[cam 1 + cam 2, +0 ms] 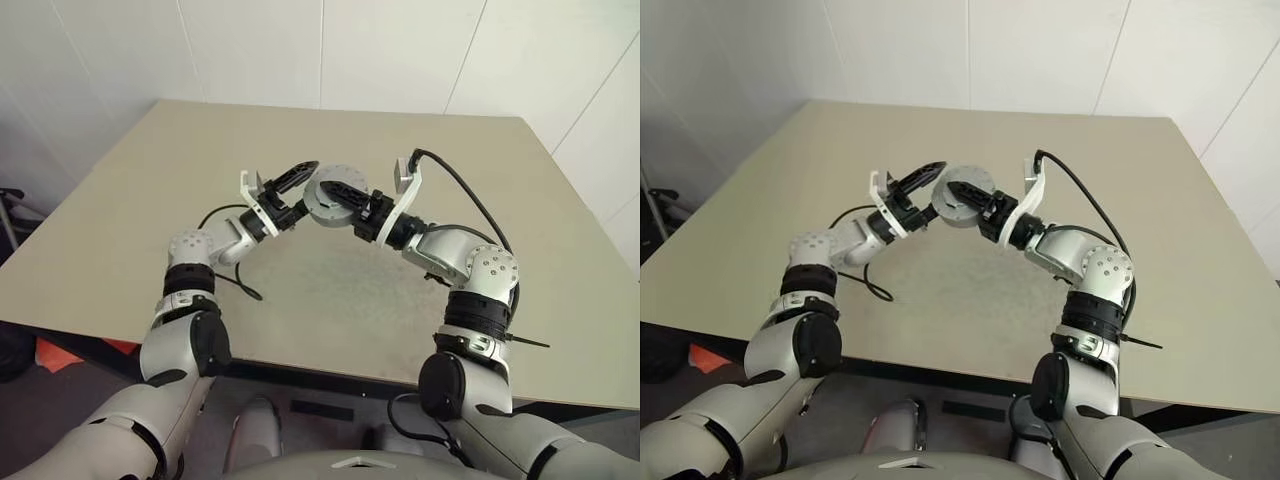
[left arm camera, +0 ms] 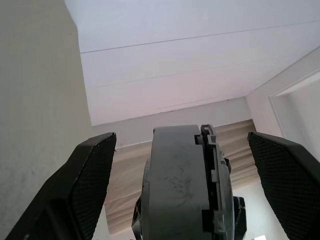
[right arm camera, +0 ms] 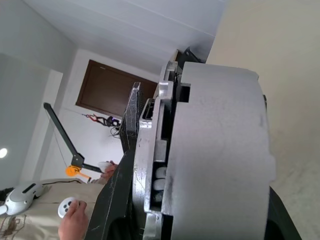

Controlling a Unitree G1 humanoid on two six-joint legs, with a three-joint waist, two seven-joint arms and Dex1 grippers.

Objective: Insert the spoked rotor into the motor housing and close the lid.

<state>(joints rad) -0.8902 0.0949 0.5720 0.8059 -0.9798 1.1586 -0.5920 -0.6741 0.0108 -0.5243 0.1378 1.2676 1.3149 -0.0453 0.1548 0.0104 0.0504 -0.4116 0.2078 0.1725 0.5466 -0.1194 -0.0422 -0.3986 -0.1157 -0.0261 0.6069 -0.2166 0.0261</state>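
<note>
a: so where's the motor housing (image 1: 327,196) right now?

b: up off the beige table (image 1: 420,300), held in the air between the two arms, over the middle of the tabletop. the right gripper (image 1: 345,193) has it clamped, one black finger lying across its round grey face.

a: and the lid?

b: in the right wrist view a thinner metal part (image 3: 152,150) sits against the grey body, but i can't tell whether that's the lid.

a: left gripper (image 1: 292,178)?

b: spread wide, holding nothing. in the left wrist view the housing's edge sits between its two fingers (image 2: 85,180), clear of both.

a: anything else?

b: a person's hand (image 3: 75,220) beside a white controller (image 3: 66,206) in the right wrist view.
</note>
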